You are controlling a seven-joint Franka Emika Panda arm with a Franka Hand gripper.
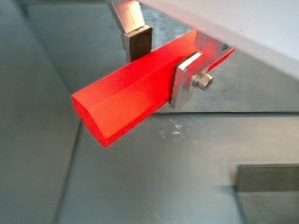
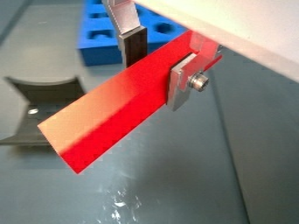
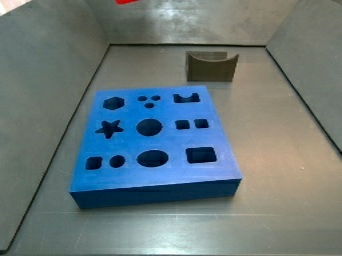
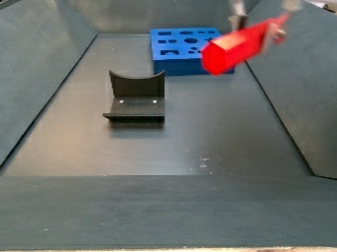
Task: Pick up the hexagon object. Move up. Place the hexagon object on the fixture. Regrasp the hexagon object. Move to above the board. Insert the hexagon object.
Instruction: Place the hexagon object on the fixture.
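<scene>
In both wrist views the claw (image 1: pixel 162 59) squeezes the red hexagon object (image 1: pixel 140 96) near one end, high over the floor. In a side view it hangs beside the fixture (image 4: pixel 134 96) — not on it yet. The board (image 3: pixel 154 135) waits for later.
</scene>
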